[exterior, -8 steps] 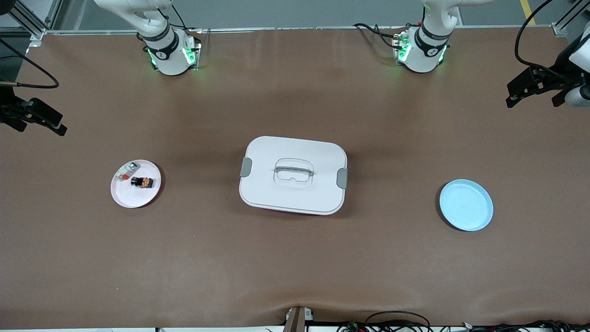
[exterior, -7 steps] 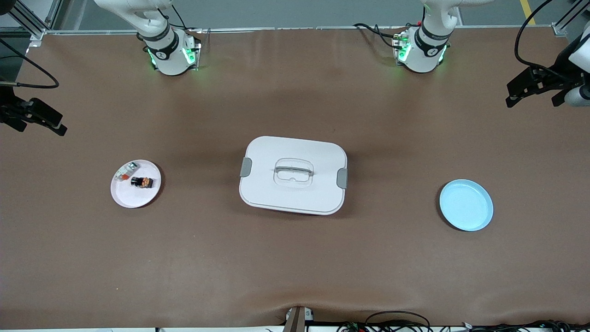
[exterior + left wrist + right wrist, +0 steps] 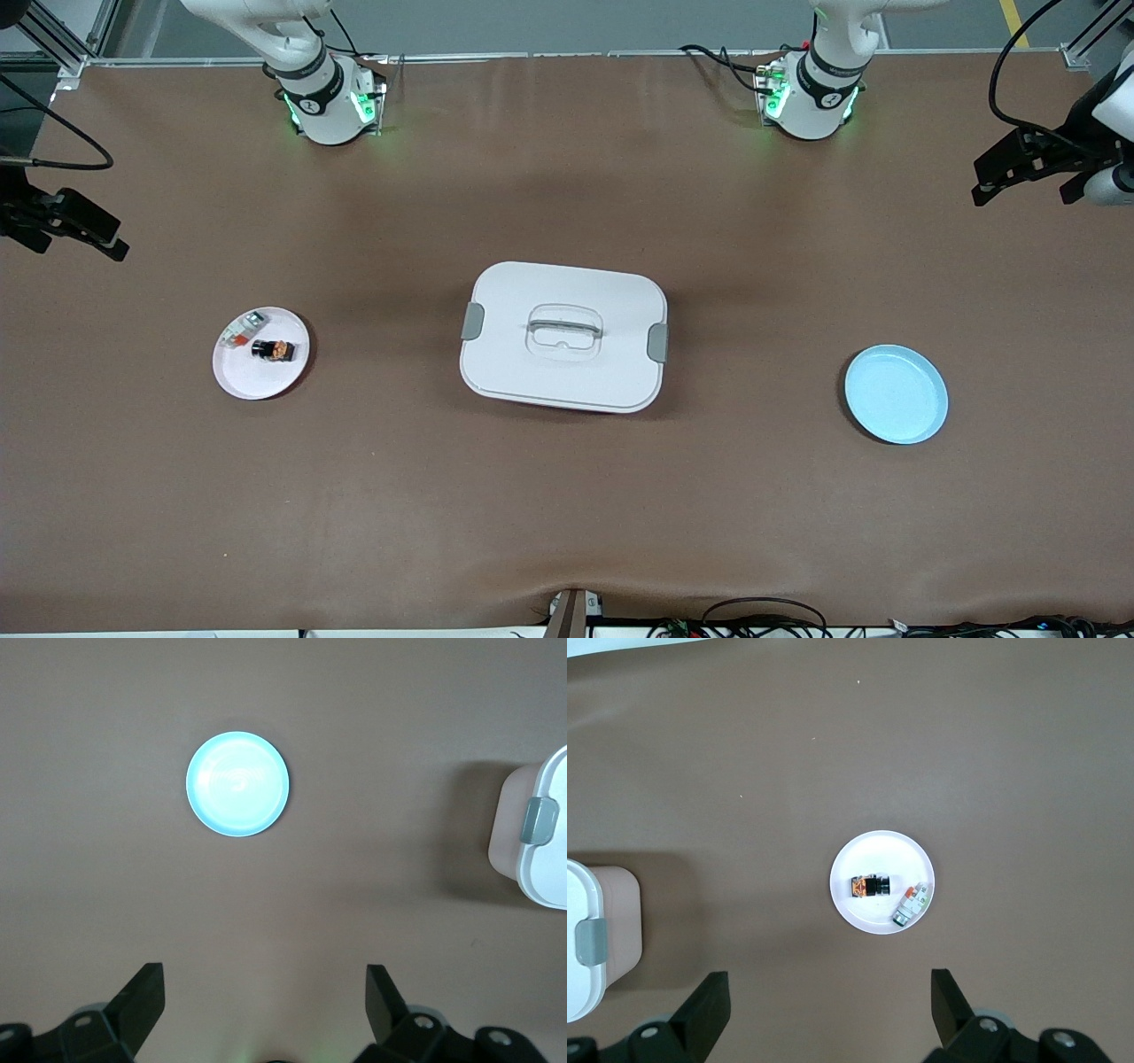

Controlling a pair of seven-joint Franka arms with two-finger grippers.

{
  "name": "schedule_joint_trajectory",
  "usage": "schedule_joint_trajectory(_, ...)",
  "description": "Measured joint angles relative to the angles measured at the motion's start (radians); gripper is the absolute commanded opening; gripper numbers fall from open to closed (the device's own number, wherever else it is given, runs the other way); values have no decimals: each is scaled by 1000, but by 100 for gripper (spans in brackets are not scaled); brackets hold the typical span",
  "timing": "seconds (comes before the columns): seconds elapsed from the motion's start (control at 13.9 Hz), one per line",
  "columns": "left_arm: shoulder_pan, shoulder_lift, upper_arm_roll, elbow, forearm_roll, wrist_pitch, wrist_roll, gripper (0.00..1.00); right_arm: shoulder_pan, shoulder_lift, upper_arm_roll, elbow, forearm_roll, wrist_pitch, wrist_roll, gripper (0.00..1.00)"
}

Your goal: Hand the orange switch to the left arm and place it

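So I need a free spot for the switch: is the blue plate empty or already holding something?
Empty. The blue plate shows only its bare, glossy inside in both the front view and the left wrist view; nothing lies on it.

I see both arms raised high and waiting: left gripper [image 3: 261, 997] spread wide, right gripper [image 3: 828, 1001] spread wide, both holding nothing.
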Motion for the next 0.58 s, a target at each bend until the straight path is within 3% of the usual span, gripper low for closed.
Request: schedule_joint_trajectory(0.58, -2, 5, -2, 0, 0, -20, -42, 100, 10, 27, 7, -4, 0, 2, -2, 100)
